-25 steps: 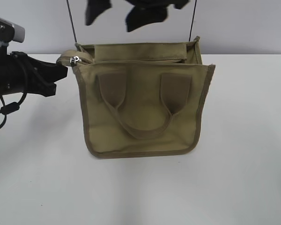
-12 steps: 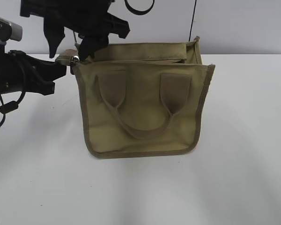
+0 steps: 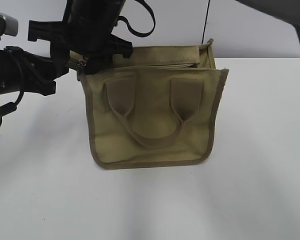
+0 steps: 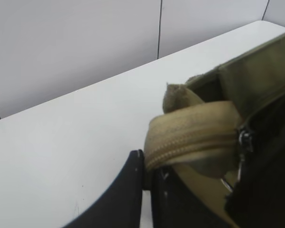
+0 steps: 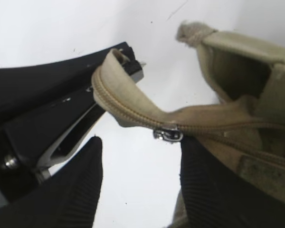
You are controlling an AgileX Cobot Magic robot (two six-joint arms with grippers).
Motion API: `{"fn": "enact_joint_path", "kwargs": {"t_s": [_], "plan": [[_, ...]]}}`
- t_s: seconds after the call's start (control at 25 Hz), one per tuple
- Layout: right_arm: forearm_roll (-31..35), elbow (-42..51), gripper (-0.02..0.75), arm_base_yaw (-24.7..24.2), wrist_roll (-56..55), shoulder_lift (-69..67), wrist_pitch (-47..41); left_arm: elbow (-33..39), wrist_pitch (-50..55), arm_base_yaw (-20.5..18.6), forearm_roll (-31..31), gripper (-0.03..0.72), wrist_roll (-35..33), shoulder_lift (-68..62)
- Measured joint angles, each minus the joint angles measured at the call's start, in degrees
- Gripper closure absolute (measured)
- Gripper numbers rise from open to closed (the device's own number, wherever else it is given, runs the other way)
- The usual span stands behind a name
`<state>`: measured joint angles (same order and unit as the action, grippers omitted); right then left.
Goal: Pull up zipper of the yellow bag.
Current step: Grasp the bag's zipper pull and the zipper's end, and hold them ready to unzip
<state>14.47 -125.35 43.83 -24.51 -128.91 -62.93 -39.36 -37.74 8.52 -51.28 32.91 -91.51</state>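
While the left gripper [image 5: 111, 64] clamps the zipper [image 5: 133, 111] tail at upper left, the right gripper's [image 5: 140, 178] open jaws should centre on the slider [image 5: 168, 134] before closing.

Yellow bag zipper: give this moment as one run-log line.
left gripper: shut on zipper tail | right gripper: open, astride slider | zipper: unpulled | yellow bag: upright

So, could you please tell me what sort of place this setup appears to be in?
Probably a lab or test bench rather than a home: a bare white table, a plain pale wall with thin dark seams, and only the bag set out, its zipper end held by the left gripper.
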Motion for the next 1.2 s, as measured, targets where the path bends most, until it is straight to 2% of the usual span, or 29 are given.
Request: {"fn": "enact_joint_path", "kwargs": {"t_s": [0.12,0.4,0.96,1.08,1.2], "plan": [[-0.54,0.0,0.364,-0.18,-0.69,-0.11,0.2,0.0,0.0,0.0,0.0,0.683,0.0,0.0],[-3.35,0.0,0.456,-0.25,-4.12,-0.74,0.2,0.0,-0.23,0.0,0.0,0.683,0.0,0.23],[-1.66,-0.18,0.475,-0.25,-6.12,-2.38,0.6,0.0,-1.21,0.0,-0.21,0.683,0.18,1.28],[-2.35,-0.18,0.538,-0.25,-6.67,-2.44,0.6,0.0,-1.26,0.0,-0.21,0.683,0.24,1.28],[-3.25,-0.18,0.664,-0.25,-6.89,-2.44,0.55,0.0,-1.26,0.0,-0.21,0.683,0.24,1.28]]}}
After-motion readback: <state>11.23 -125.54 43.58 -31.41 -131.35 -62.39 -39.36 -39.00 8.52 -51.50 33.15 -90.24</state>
